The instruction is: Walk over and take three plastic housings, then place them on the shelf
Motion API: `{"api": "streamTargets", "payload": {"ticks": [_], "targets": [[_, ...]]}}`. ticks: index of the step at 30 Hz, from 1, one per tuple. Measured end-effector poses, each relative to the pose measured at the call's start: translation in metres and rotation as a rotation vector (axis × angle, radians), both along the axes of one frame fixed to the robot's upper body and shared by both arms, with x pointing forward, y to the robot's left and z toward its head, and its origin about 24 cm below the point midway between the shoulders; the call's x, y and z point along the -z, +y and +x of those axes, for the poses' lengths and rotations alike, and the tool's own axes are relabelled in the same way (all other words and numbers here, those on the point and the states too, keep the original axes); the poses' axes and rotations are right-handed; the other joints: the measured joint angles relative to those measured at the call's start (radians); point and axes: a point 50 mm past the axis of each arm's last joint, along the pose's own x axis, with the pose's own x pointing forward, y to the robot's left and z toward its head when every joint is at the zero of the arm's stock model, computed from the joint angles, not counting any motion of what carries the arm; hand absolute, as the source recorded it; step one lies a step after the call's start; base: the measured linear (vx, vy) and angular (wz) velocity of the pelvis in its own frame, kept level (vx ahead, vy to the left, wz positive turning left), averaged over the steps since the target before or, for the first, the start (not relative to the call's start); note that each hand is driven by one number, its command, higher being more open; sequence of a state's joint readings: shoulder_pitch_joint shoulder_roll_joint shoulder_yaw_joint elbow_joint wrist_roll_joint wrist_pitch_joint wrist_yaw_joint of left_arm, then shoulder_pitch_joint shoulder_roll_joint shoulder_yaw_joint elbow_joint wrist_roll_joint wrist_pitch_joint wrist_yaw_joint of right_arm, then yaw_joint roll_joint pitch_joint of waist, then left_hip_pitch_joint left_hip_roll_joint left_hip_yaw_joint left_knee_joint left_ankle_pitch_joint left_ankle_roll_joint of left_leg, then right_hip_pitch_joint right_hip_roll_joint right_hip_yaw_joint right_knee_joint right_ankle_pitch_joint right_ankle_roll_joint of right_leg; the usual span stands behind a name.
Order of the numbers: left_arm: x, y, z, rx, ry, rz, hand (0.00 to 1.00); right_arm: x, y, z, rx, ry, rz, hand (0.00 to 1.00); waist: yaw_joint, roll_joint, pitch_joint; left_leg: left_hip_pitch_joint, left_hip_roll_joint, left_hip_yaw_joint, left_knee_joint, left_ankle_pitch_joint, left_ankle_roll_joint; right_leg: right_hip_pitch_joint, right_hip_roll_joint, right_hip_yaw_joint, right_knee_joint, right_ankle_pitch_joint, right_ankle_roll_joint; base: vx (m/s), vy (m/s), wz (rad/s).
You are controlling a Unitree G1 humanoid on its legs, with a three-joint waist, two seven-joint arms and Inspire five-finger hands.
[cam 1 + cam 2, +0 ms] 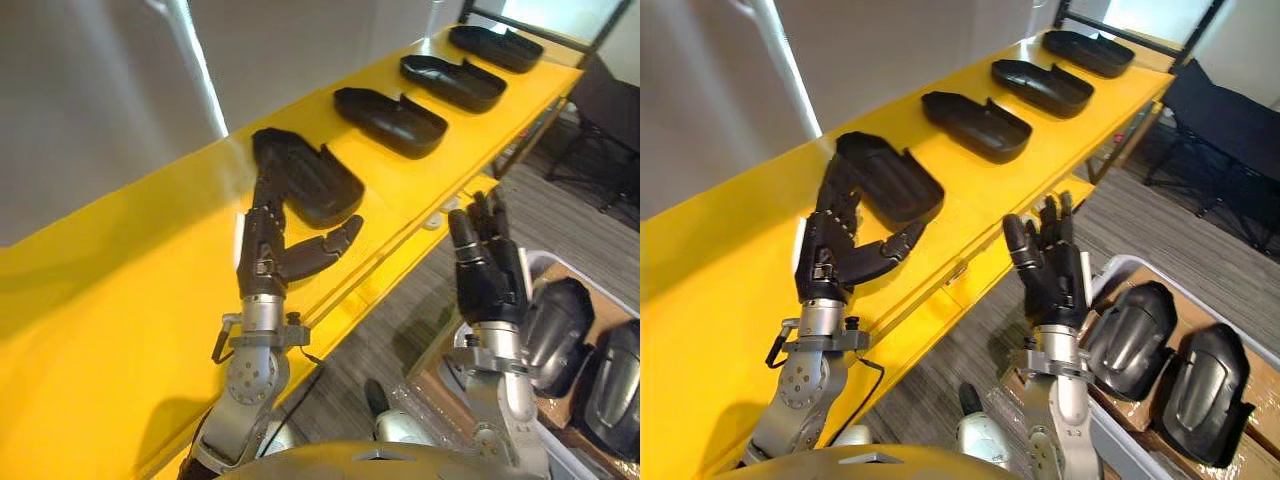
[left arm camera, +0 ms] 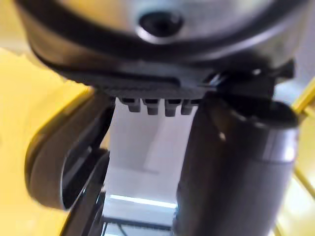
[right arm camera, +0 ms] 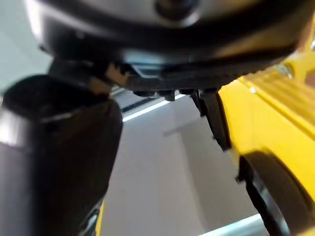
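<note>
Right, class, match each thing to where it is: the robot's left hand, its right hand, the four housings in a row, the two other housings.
Things:
1 left hand
2 right hand
3 row of four housings
4 two other housings

Places:
A in the box by the right hand
B over the shelf, fingers at the nearest housing
C raised open, off the shelf's edge
D lying on the yellow shelf

Pairs: 1-B, 2-C, 3-D, 4-A

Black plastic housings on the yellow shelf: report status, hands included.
Left hand open, fingers straight at nearest black plastic housing. Right hand open, empty, off the yellow shelf edge. Four housings lined on shelf. Nothing blocking.
</note>
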State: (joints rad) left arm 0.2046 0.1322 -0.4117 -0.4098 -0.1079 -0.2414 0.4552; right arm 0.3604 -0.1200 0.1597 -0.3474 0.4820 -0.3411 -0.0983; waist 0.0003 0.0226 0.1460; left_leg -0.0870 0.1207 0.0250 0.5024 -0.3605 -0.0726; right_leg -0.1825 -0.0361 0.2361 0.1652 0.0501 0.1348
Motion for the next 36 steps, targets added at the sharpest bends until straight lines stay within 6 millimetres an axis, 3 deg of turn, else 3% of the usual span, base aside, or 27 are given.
{"api": "streamTargets", "payload": {"ticks": [5, 7, 9, 12, 13, 14, 16, 17, 18, 19, 20, 21, 22, 23, 24, 25, 27, 28, 29, 31, 32, 33, 34, 35, 36], "targets": [[-0.005, 0.001, -0.003, 0.001, -0.057, -0.024, 1.00, 0.014, -0.001, -0.020, 0.074, 0.083, 0.130, 1.00, 0.003, -0.009, 0.037, -0.009, -0.012, -0.008, 0.102, -0.052, 0.022, -0.019, -0.002, -0.004, 0.111, -0.020, 0.010, -0.13, 0.086, -0.03], [-0.006, 0.002, -0.006, -0.002, -0.069, -0.029, 1.00, 0.024, -0.005, -0.037, 0.090, 0.117, 0.196, 1.00, 0.007, -0.037, 0.060, -0.006, -0.001, 0.058, 0.142, -0.073, 0.041, -0.019, -0.025, -0.046, 0.083, -0.024, 0.017, -0.23, 0.072, -0.79], [-0.004, 0.005, -0.008, -0.019, -0.056, -0.035, 1.00, 0.024, -0.005, -0.038, 0.058, 0.099, 0.212, 1.00, 0.003, -0.020, 0.072, -0.007, 0.032, 0.109, 0.127, -0.052, 0.055, -0.042, -0.050, -0.122, 0.096, -0.041, -0.015, -0.25, 0.032, -0.87], [-0.003, 0.014, -0.005, -0.068, -0.047, -0.020, 1.00, 0.013, 0.010, -0.018, -0.071, 0.003, 0.201, 1.00, 0.021, -0.027, 0.069, 0.023, 0.089, 0.198, 0.024, 0.035, 0.038, -0.076, -0.107, -0.255, 0.312, -0.077, -0.064, -0.19, -0.051, -0.93], [-0.003, 0.019, -0.001, -0.092, -0.043, -0.006, 1.00, 0.009, 0.026, 0.000, -0.149, -0.033, 0.175, 1.00, 0.021, -0.025, 0.067, 0.025, 0.124, 0.209, -0.030, 0.086, 0.017, -0.054, -0.152, -0.287, 0.397, -0.102, -0.099, -0.08, -0.152, -0.46], [-0.004, 0.021, 0.000, -0.100, -0.040, -0.001, 1.00, 0.008, 0.032, 0.007, -0.167, -0.037, 0.166, 1.00, 0.025, -0.025, 0.067, 0.025, 0.140, 0.214, -0.050, 0.106, 0.007, -0.041, -0.171, -0.292, 0.413, -0.103, -0.101, -0.14, -0.282, -0.54], [0.003, 0.032, 0.007, -0.154, -0.009, 0.024, 1.00, 0.011, 0.056, 0.027, -0.221, -0.013, 0.124, 1.00, 0.058, -0.029, 0.064, 0.024, 0.205, 0.243, -0.118, 0.176, -0.052, 0.013, -0.273, -0.297, 0.425, -0.097, -0.104, -0.12, -0.369, -0.63], [0.005, 0.035, 0.007, -0.173, 0.005, 0.028, 1.00, 0.012, 0.060, 0.030, -0.232, -0.004, 0.122, 1.00, 0.065, -0.030, 0.063, 0.023, 0.221, 0.250, -0.127, 0.189, -0.069, 0.021, -0.297, -0.297, 0.424, -0.096, -0.104, -0.11, -0.468, -0.74], [0.010, 0.042, 0.008, -0.211, 0.030, 0.036, 1.00, 0.016, 0.065, 0.031, -0.246, 0.023, 0.111, 1.00, 0.075, -0.032, 0.062, 0.019, 0.258, 0.259, -0.136, 0.214, -0.110, 0.034, -0.334, -0.303, 0.412, -0.094, -0.102, -0.08, -0.420, -0.56], [0.011, 0.045, 0.008, -0.229, 0.038, 0.038, 1.00, 0.019, 0.066, 0.029, -0.249, 0.038, 0.105, 1.00, 0.075, -0.034, 0.061, 0.015, 0.278, 0.261, -0.136, 0.225, -0.130, 0.046, -0.346, -0.310, 0.388, -0.087, -0.098, -0.12, -0.881, -0.68], [0.014, 0.053, 0.005, -0.267, 0.050, 0.045, 1.00, 0.028, 0.064, 0.024, -0.245, 0.080, 0.095, 1.00, 0.068, -0.075, 0.036, -0.011, 0.325, 0.251, -0.139, 0.266, -0.183, 0.074, -0.342, -0.337, 0.272, -0.027, -0.039, -0.08, -0.674, -0.46], [0.017, 0.055, 0.005, -0.274, 0.068, 0.044, 1.00, 0.033, 0.060, 0.021, -0.244, 0.102, 0.085, 1.00, 0.063, -0.076, 0.034, -0.010, 0.339, 0.240, -0.156, 0.285, -0.180, 0.090, -0.330, -0.354, 0.267, -0.091, 0.046, -0.08, -0.711, -0.47], [0.023, 0.054, 0.003, -0.280, 0.095, 0.036, 1.00, 0.037, 0.055, 0.020, -0.235, 0.124, 0.076, 1.00, 0.055, -0.066, 0.033, -0.002, 0.353, 0.222, -0.184, 0.312, -0.178, 0.089, -0.317, -0.380, 0.263, -0.143, 0.105, -0.05, -0.568, -0.33], [0.033, 0.050, 0.000, -0.292, 0.158, 0.009, 1.00, 0.044, 0.040, 0.017, -0.227, 0.160, 0.045, 1.00, 0.029, -0.037, 0.034, 0.007, 0.375, 0.200, -0.242, 0.380, -0.167, 0.081, -0.291, -0.410, 0.266, -0.222, 0.124, -0.06, -0.781, -0.27], [0.042, 0.040, -0.003, -0.278, 0.220, -0.027, 1.00, 0.049, 0.019, 0.016, -0.188, 0.199, 0.009, 1.00, -0.008, -0.002, 0.044, 0.002, 0.390, 0.179, -0.266, 0.468, -0.142, 0.076, -0.268, -0.425, 0.278, -0.256, 0.109, -0.05, -0.720, -0.12], [0.048, 0.034, -0.006, -0.259, 0.260, -0.058, 1.00, 0.055, 0.005, 0.013, -0.156, 0.240, -0.012, 1.00, -0.031, 0.011, 0.047, -0.019, 0.393, 0.161, -0.252, 0.555, -0.086, 0.080, -0.257, -0.428, 0.280, -0.262, 0.096, -0.02, -0.399, 0.00], [0.054, 0.032, -0.009, -0.237, 0.297, -0.118, 1.00, 0.064, -0.011, 0.002, -0.119, 0.293, -0.033, 1.00, -0.045, -0.004, 0.056, -0.064, 0.388, 0.135, -0.173, 0.651, 0.007, 0.117, -0.253, -0.438, 0.249, -0.277, 0.061, -0.02, -0.423, -0.17], [0.058, 0.032, -0.012, -0.235, 0.315, -0.118, 1.00, 0.067, -0.018, -0.004, -0.116, 0.313, -0.057, 1.00, -0.032, 0.002, 0.052, -0.062, 0.327, 0.093, -0.114, 0.529, -0.076, 0.127, -0.254, -0.421, 0.234, -0.275, 0.041, -0.02, -0.316, -0.44], [0.059, 0.033, -0.015, -0.238, 0.322, -0.117, 1.00, 0.067, -0.020, -0.006, -0.121, 0.316, -0.066, 1.00, -0.030, 0.010, 0.048, -0.063, 0.289, 0.080, -0.087, 0.479, -0.080, 0.131, -0.248, -0.409, 0.221, -0.269, 0.033, -0.03, -0.131, -0.73], [0.063, 0.037, -0.025, -0.235, 0.312, -0.166, 1.00, 0.066, -0.020, -0.007, -0.146, 0.299, -0.082, 1.00, -0.006, 0.054, 0.022, -0.079, 0.163, 0.054, -0.004, 0.284, -0.067, 0.133, -0.197, -0.362, 0.150, -0.234, 0.004, 0.01, -0.083, -0.74], [0.062, 0.038, -0.025, -0.231, 0.300, -0.171, 1.00, 0.066, -0.019, -0.007, -0.147, 0.293, -0.080, 1.00, 0.005, 0.054, 0.021, -0.078, 0.140, 0.039, 0.002, 0.250, -0.071, 0.133, -0.185, -0.350, 0.134, -0.222, 0.007, 0.03, -0.027, -0.68], [0.061, 0.039, -0.025, -0.221, 0.284, -0.187, 1.00, 0.063, -0.017, -0.004, -0.151, 0.277, -0.090, 1.00, 0.029, 0.055, 0.021, -0.064, 0.101, 0.023, -0.022, 0.204, -0.059, 0.130, -0.168, -0.327, 0.102, -0.194, 0.010, 0.03, -0.014, -0.59], [0.062, 0.040, -0.026, -0.218, 0.279, -0.180, 1.00, 0.060, -0.014, 0.000, -0.151, 0.260, -0.108, 1.00, 0.033, 0.056, 0.019, -0.029, 0.099, 0.041, -0.087, 0.175, -0.038, 0.125, -0.150, -0.317, 0.073, -0.171, 0.018, 0.01, -0.004, -0.52], [0.062, 0.040, -0.026, -0.209, 0.280, -0.174, 1.00, 0.058, -0.014, 0.002, -0.145, 0.250, -0.118, 1.00, 0.033, 0.056, 0.017, -0.012, 0.097, 0.040, -0.127, 0.165, -0.046, 0.121, -0.145, -0.313, 0.062, -0.161, 0.022, 0.00, 0.036, -0.36], [0.065, 0.040, -0.025, -0.188, 0.285, -0.160, 1.00, 0.055, -0.013, 0.007, -0.130, 0.232, -0.153, 1.00, 0.029, 0.056, 0.016, 0.005, 0.090, 0.046, -0.175, 0.152, -0.076, 0.121, -0.146, -0.303, 0.033, -0.135, 0.034, 0.00, 0.098, -0.35]]}}
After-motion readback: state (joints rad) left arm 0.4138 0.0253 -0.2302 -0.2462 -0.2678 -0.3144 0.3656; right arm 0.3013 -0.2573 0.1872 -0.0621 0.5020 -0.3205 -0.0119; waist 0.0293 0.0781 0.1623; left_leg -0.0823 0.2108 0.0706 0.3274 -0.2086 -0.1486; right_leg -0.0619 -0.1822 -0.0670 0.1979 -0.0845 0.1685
